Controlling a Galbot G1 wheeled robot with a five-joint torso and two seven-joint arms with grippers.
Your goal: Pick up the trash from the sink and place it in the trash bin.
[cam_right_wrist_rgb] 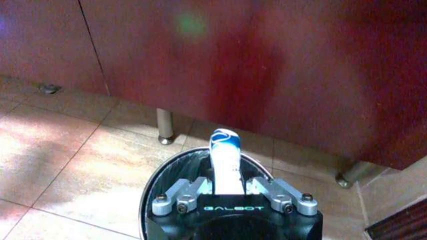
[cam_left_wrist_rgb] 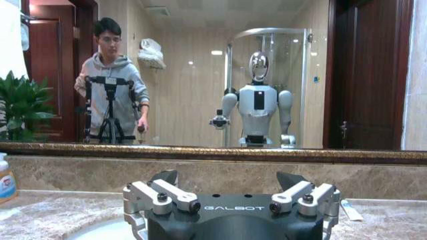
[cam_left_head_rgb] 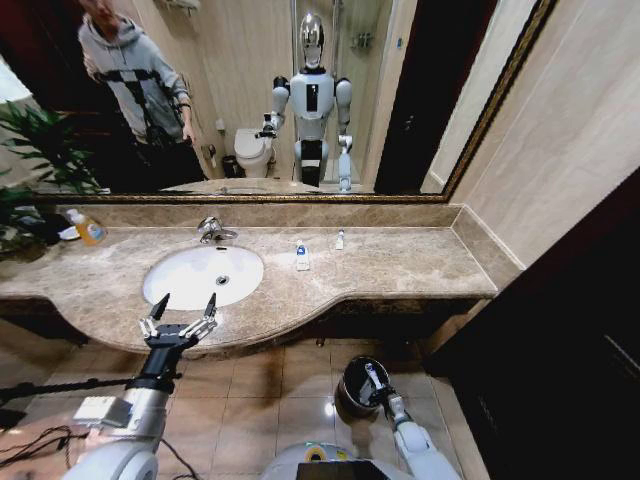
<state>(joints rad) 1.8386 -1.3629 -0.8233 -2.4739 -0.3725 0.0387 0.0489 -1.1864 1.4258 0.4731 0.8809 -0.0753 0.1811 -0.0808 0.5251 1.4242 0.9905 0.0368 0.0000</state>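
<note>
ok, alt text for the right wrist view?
The right gripper is shut on a white tube with a blue tip, held upright over the open trash bin. Behind are a tiled floor and a dark red cabinet on metal legs.

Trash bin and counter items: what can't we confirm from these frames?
- Trash bin contents: right wrist view, blocked by the right gripper and the white-and-blue tube it holds.
- Two small items on the countertop: head view, too small to identify.
- Sink basin: left wrist view, hidden behind the open left gripper.
</note>
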